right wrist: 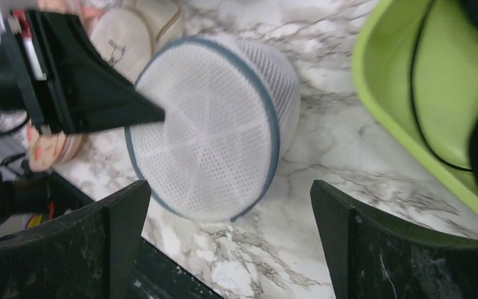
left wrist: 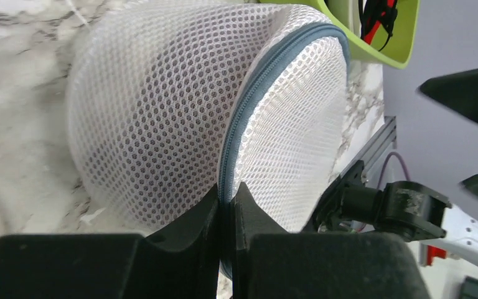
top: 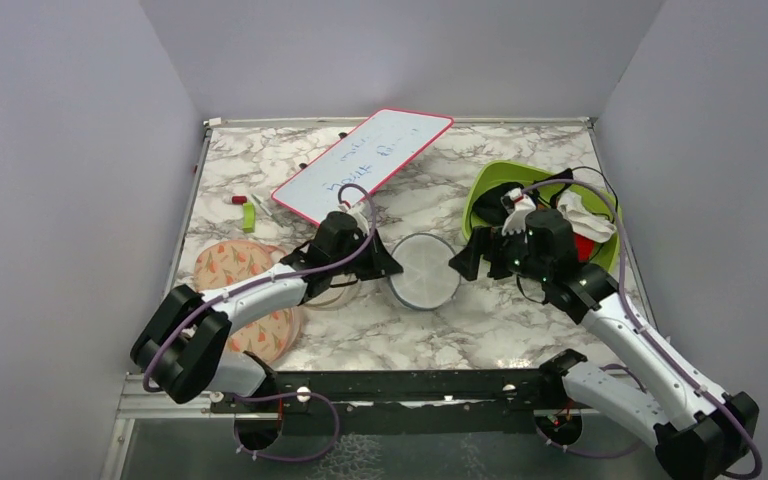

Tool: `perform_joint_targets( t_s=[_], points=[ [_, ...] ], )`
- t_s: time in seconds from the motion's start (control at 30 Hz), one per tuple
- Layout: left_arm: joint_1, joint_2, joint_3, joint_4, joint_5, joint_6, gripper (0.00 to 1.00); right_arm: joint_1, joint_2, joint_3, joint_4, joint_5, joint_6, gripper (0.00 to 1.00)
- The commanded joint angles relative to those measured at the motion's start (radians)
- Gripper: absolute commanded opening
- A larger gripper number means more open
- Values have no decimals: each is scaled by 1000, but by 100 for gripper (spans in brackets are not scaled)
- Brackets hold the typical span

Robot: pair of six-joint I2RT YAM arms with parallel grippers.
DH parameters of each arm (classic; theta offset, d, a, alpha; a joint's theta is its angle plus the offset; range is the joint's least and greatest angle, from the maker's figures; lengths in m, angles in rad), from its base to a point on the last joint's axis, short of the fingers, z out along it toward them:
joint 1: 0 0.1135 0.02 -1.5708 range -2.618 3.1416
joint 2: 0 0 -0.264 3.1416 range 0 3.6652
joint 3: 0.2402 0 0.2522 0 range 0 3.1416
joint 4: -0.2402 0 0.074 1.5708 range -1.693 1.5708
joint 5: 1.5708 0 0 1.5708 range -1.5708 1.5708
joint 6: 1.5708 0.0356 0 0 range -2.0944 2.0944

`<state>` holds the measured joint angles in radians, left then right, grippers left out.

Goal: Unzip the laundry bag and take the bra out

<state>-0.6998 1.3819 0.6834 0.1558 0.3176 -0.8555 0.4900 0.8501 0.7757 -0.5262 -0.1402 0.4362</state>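
The white mesh laundry bag (top: 424, 270) lies on the marble table between my two grippers, its round face up. In the left wrist view the laundry bag (left wrist: 162, 112) fills the frame, and its blue-grey zip line (left wrist: 255, 93) runs down into my left gripper (left wrist: 227, 190). The jaws are shut on that zip seam at the bag's left rim (top: 392, 268). My right gripper (right wrist: 227, 187) is open and empty, just right of the bag (right wrist: 205, 124) and apart from it (top: 465, 262). No maroon bra shows; the bag looks white throughout.
A green bin (top: 540, 205) with red, black and white garments stands behind the right gripper. A pink-edged whiteboard (top: 360, 165) lies at the back. A peach floral pouch (top: 235, 265) and a beige pouch (top: 335, 292) lie under the left arm.
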Motion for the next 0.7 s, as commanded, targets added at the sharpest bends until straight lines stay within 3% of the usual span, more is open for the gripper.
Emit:
perform_joint_targets(
  t_s=[0.0,0.17,0.27,0.47,0.57,0.67],
  points=[
    [80,-66,-43,43,143,-38,0,5,29,-84,182,-272,-9,97],
    [164,-101,-89,77,212,-84,0,6,2,-167,313,-460,-58,86],
    [207,-111,-114,107,249,-117,0,6,-70,-219,360,-540,-119,86],
    [264,-113,-115,136,313,-148,0,7,-272,-444,610,-418,-13,91],
    [277,-121,-109,130,323,-147,0,7,-366,-623,843,-385,44,85],
    [284,-135,-108,112,322,-140,0,5,-430,-727,949,-318,46,78]
  ],
)
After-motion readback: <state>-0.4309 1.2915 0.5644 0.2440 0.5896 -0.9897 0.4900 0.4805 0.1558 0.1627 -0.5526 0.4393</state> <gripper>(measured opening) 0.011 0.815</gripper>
